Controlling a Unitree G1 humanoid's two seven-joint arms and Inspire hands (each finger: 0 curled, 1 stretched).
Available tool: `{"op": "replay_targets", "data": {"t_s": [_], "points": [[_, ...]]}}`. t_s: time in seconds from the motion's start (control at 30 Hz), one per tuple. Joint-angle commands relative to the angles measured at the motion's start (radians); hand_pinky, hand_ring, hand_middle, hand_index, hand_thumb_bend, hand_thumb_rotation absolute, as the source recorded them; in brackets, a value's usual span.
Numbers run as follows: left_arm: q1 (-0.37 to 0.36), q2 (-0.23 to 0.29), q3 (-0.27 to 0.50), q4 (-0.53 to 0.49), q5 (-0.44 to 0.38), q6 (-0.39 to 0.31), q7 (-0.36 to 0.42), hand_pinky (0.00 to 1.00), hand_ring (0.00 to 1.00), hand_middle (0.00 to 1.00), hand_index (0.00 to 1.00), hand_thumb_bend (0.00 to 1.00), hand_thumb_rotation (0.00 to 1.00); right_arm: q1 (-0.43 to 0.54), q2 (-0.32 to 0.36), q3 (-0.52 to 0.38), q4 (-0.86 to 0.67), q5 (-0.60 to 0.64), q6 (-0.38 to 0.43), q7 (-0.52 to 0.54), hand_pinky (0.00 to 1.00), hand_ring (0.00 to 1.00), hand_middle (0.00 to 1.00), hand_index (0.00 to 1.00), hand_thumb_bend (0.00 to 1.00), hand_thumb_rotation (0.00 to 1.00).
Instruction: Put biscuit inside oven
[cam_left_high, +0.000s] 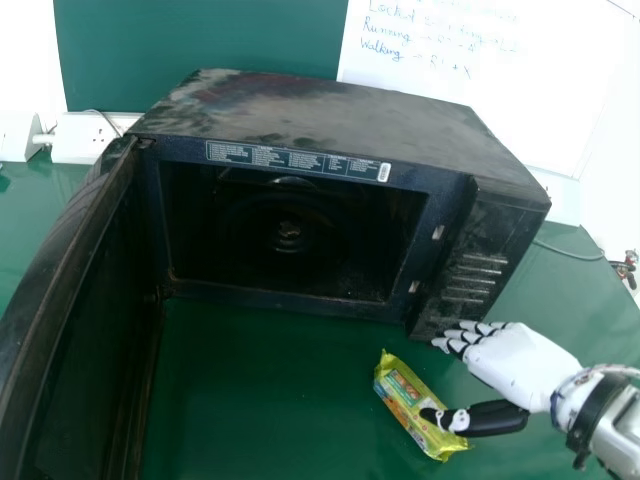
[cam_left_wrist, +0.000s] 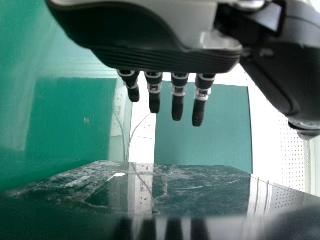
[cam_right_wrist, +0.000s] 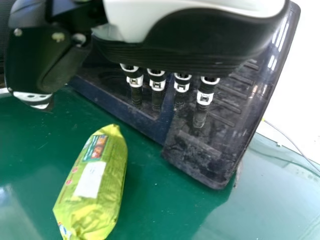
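Biscuit packet (cam_left_high: 400, 390), yellow-green, lying at a slant on a green bench (cam_left_high: 260, 400), outside the oven and just in front of its control-panel end. The black microwave oven (cam_left_high: 330, 110) has its door (cam_left_high: 60, 310) wide open at the head view's left, showing a dark cavity with a round fitting inside. The control panel (cam_left_high: 475, 265) is at the right of the opening. The robot's right hand (cam_left_high: 520, 365) comes in from the right, beside the packet and near the oven's lower front corner. Its fingers are straight and apart from the thumb, clamped on nothing. In the head view the thumb crosses in front of the packet's near end; the right wrist view shows a gap between them, and a picture and a pale patch on the wrapper. In the left wrist view, the left hand (cam_left_wrist: 165, 57) has straight, slightly spread fingers and holds nothing, above a dark, glossy, scuffed surface (cam_left_wrist: 200, 187). Behind the oven stand a dark green board (cam_left_high: 200, 40) and a whiteboard (cam_left_high: 480, 90) with handwriting.
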Motion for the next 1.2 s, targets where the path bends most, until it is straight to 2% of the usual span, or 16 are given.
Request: {"op": "replay_targets", "data": {"t_s": [0.0,0.1,0.23,0.43,0.77,1.17], "points": [[0.021,0.006,0.003,-0.017,-0.007,0.007,0.0,0.58,0.76,0.83,0.73,1.0,0.86,0.019,0.016,-0.009,-0.036,-0.023,0.038,0.009,0.88,0.94,1.0,1.0,0.82,0.98],[0.024,0.007,0.005,-0.019,-0.004,0.007,0.001,0.66,0.8,0.87,0.78,1.0,0.93,0.014,0.01,0.018,-0.084,-0.038,0.11,0.067,0.87,0.94,1.0,1.0,0.83,0.99],[0.023,0.009,0.005,-0.012,-0.012,0.006,-0.003,0.66,0.78,0.86,0.77,1.0,0.99,0.002,0.024,0.051,-0.15,-0.059,0.197,0.115,0.86,0.93,1.0,1.0,0.83,0.98],[0.027,0.014,0.007,-0.015,-0.021,0.012,-0.005,0.64,0.77,0.85,0.75,1.0,1.0,-0.016,0.045,0.096,-0.234,-0.116,0.316,0.165,0.87,0.94,1.0,1.0,0.84,0.97],[0.028,0.018,0.012,-0.017,-0.015,0.008,-0.002,0.63,0.76,0.84,0.74,1.0,1.0,-0.017,0.127,0.156,-0.236,-0.253,0.342,0.116,0.87,0.94,1.0,1.0,0.82,0.97],[0.029,0.026,0.019,-0.017,-0.015,0.018,0.006,0.61,0.75,0.83,0.71,1.0,1.0,-0.019,0.23,0.184,-0.241,-0.387,0.366,0.062,0.88,0.94,1.0,1.0,0.84,0.98]]}}
